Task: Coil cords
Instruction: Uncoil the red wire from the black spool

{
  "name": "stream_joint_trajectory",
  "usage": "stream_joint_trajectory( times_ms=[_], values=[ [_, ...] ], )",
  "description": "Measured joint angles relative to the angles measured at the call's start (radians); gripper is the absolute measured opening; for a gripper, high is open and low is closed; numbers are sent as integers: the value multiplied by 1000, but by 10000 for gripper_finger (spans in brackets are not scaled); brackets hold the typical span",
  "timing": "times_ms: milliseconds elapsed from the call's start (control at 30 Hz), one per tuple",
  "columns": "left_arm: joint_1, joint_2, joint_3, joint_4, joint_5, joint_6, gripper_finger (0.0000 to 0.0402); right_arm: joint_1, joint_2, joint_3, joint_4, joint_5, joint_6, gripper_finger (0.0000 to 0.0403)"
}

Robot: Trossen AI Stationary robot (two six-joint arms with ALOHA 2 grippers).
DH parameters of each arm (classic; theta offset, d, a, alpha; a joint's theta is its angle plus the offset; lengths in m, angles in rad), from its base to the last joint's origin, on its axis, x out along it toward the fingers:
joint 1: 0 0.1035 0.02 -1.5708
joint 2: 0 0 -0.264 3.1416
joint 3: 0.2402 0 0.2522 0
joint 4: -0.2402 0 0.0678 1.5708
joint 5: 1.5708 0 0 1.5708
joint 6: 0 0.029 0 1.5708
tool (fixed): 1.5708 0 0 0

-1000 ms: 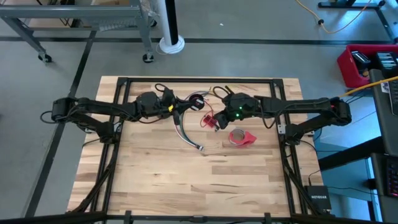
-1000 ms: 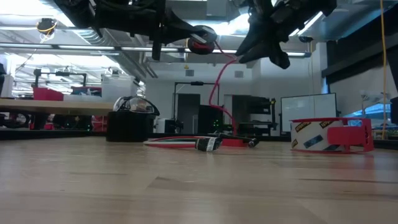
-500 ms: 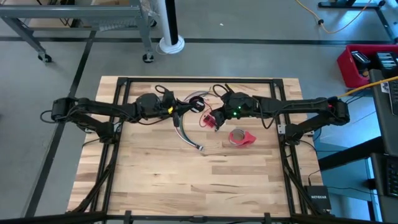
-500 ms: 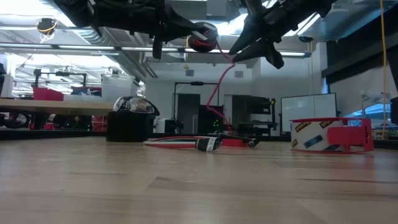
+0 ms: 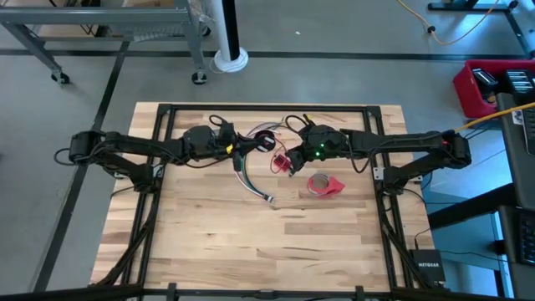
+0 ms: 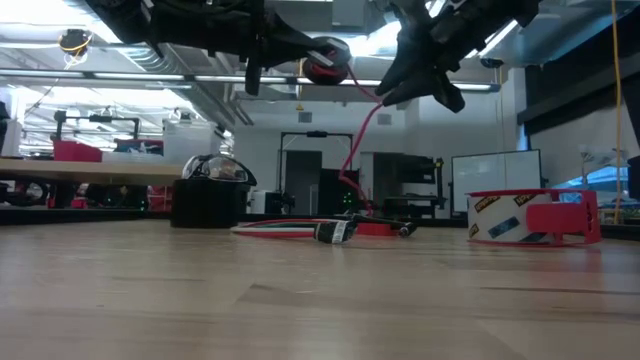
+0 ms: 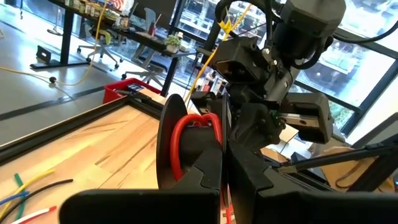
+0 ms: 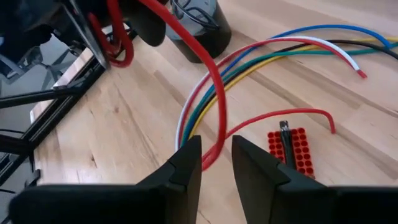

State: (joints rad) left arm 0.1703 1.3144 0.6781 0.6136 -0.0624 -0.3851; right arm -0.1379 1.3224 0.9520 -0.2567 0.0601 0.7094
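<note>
Grey concrete floor (image 5: 334,33) surrounds the wooden table (image 5: 251,242); ceiling lights (image 6: 60,12) glow beyond it.

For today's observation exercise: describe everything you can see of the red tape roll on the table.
The red tape roll sits in a red, plastic-looking dispenser on the wooden table, toward the right arm's side, just in front of the right gripper. In the low view the tape roll lies flat, and pale tape with dark printing shows around its side. A blocky red part of the dispenser juts out at one side. Neither gripper nor any wire appears to touch it.
</note>
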Motion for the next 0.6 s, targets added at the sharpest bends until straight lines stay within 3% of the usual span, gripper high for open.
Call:
stream_joint_trajectory(
  times_ms=[333,500,600],
  values=[
    [-19,0,0,11,0,-12,0,0,58,0,73,-13,24,87],
    [-36,0,0,5,22,-13,0,0,43,0,99,61,3,23],
    [-39,0,0,5,64,-31,0,0,26,0,119,107,-30,15]
  ],
)
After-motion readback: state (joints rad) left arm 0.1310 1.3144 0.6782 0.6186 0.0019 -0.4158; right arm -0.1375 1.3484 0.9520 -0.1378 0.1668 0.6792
